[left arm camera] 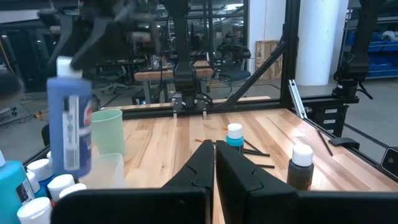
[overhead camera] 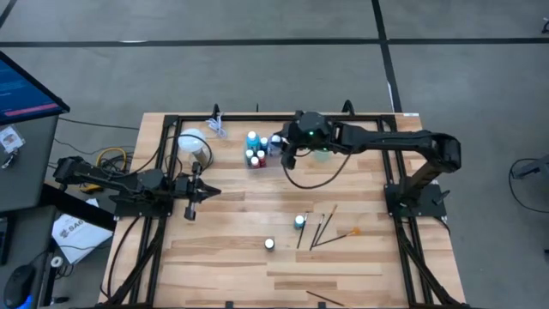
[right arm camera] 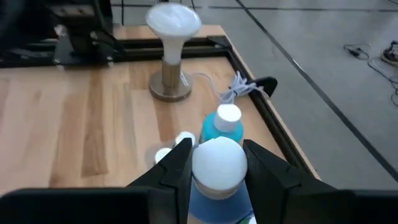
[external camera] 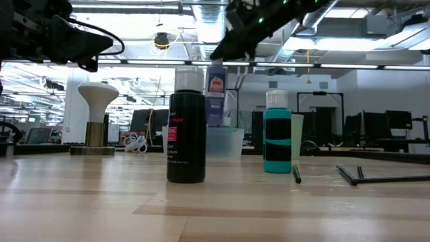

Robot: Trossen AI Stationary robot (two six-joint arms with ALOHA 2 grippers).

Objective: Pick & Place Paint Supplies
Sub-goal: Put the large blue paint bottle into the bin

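Right gripper (right arm camera: 214, 163) fingers clamp the blue bottle (left arm camera: 70, 118), its body in view below them; left gripper (left arm camera: 214, 163) fingers together

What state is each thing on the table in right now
right gripper: shut on blue bottle, raised above the tray
blue bottle: held upright
left gripper: shut, empty
tray: holds several bottles
black bottle: standing, capped
teal bottle: standing, capped
brushes: lying flat
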